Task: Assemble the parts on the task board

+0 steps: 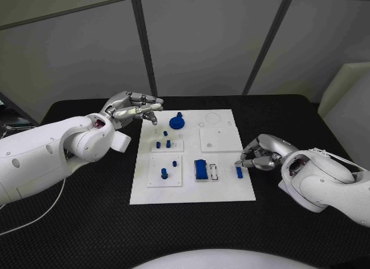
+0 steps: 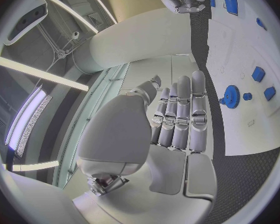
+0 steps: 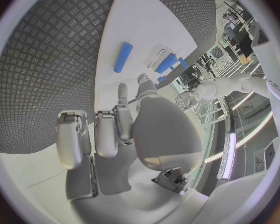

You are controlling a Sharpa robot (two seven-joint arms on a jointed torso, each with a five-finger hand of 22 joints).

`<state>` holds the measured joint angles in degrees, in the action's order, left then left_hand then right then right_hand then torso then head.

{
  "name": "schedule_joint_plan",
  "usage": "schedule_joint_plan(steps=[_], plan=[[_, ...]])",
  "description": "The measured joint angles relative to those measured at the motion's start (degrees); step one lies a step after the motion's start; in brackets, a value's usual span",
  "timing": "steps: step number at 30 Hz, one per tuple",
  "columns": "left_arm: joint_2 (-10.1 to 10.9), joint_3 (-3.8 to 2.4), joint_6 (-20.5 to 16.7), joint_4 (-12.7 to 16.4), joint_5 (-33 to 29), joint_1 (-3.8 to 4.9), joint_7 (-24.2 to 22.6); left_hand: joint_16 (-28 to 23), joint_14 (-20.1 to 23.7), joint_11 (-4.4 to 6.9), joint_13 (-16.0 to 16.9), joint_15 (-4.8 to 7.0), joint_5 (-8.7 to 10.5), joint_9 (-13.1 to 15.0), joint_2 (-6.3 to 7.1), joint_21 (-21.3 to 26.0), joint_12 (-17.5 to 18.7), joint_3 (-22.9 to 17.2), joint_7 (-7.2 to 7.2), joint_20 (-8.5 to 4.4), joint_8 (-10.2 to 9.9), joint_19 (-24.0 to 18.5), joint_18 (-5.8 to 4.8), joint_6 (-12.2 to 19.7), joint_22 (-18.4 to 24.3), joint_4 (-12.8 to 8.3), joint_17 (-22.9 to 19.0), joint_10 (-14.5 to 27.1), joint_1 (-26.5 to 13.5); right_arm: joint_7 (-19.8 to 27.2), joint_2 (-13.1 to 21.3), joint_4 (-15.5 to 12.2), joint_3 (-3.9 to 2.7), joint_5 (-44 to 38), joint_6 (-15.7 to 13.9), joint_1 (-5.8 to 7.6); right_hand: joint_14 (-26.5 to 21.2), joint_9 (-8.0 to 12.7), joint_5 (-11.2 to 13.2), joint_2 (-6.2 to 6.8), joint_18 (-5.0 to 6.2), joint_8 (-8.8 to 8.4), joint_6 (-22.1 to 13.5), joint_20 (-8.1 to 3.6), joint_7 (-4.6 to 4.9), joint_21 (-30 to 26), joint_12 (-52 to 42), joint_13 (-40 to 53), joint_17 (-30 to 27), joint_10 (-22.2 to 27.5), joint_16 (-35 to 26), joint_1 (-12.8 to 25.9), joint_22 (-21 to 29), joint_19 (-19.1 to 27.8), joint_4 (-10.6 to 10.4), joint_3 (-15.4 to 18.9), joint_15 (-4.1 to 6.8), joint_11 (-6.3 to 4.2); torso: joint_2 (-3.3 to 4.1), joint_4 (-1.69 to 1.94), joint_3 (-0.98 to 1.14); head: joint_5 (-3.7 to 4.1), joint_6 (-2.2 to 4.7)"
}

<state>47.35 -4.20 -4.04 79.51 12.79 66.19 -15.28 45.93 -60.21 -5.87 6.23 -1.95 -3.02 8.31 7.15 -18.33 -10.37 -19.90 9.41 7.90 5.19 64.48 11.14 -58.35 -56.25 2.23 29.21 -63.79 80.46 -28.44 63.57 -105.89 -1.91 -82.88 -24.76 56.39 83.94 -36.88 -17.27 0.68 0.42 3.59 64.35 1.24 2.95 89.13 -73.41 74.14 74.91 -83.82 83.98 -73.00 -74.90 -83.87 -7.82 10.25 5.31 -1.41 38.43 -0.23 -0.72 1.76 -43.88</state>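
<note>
Right hand [image 1: 261, 154], fingers curling in on nothing, is hovering just beside the short blue plastic rod [image 1: 239, 172] at centre-right — nudging risks rolling it away.

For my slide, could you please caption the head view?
Both hands, left and right, flank the task board bearing blue parts.

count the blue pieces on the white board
About 8, though hands may hide more: a gear at the far end, three small pegs on or by the upper left plate, two pegs on the lower left plate, a block, and a bar by the right hand.
</note>
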Motion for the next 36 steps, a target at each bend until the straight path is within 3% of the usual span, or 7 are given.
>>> schedule_joint_plan(steps=[6,22,31,36], plan=[[0.0,0.01,0.2,0.0,0.0,0.0,0.0,0.0,0.0,0.0,0.0,0.0,0.0,0.0,0.0,0.0,0.0,0.0,0.0,0.0,0.0,0.0,0.0,0.0,0.0,0.0,0.0,0.0,0.0,-2.5,-0.8,0.8,0.11,-1.8,1.2,-0.15,0.0,0.2,0.0,0.75,0.0,0.0,0.0,0.01,0.0,0.6,-0.8,0.2,0.0,0.0,0.4,0.9,0.0,0.0,-0.6,0.6,0.01,-0.01,0.01,0.01,0.04,0.19,-0.3],[-0.1,0.02,0.3,-0.1,0.0,-0.05,0.0,0.0,0.0,0.0,0.0,0.0,0.0,0.0,0.0,0.0,0.0,0.0,0.0,0.0,-0.2,0.0,0.0,0.0,0.1,0.0,0.0,0.0,0.0,-6.3,-2.1,1.9,0.36,-3.6,5.1,-0.4,0.0,0.3,-0.2,0.5,0.01,0.22,0.8,0.01,-0.41,0.6,-1.4,0.8,0.0,0.0,0.9,1.7,0.0,0.0,-1.3,1.3,0.01,-0.01,0.0,0.08,0.03,0.48,-0.57],[-0.1,0.02,0.5,-0.2,0.0,-0.11,0.0,0.0,0.0,0.0,0.0,0.0,0.0,0.0,0.0,0.0,0.0,0.0,0.0,0.0,-0.2,0.0,0.0,0.0,0.1,0.0,0.0,0.0,0.0,-6.6,-2.5,1.6,0.98,-4.0,6.6,-0.32,0.0,0.1,-0.4,0.48,0.0,0.7,2.0,0.01,-0.87,0.6,-1.4,0.8,0.0,-0.2,1.1,1.7,0.0,0.0,-1.5,1.1,0.01,-0.23,0.0,0.08,0.03,0.49,-0.61],[-0.2,0.02,0.5,-0.2,0.0,-0.14,0.0,0.0,0.0,0.0,0.0,0.0,0.0,0.0,0.0,0.0,0.0,0.0,0.0,0.0,-0.2,0.0,0.0,0.0,0.0,0.0,0.0,0.0,0.0,-6.6,-3.0,1.7,1.03,-4.4,7.1,-0.29,0.0,0.0,-1.4,0.03,0.01,0.93,2.5,0.01,-1.16,0.6,-1.4,1.0,0.0,0.0,1.1,-0.7,0.0,0.0,-0.6,0.2,0.01,-0.48,0.02,0.08,0.03,0.52,-0.67]])
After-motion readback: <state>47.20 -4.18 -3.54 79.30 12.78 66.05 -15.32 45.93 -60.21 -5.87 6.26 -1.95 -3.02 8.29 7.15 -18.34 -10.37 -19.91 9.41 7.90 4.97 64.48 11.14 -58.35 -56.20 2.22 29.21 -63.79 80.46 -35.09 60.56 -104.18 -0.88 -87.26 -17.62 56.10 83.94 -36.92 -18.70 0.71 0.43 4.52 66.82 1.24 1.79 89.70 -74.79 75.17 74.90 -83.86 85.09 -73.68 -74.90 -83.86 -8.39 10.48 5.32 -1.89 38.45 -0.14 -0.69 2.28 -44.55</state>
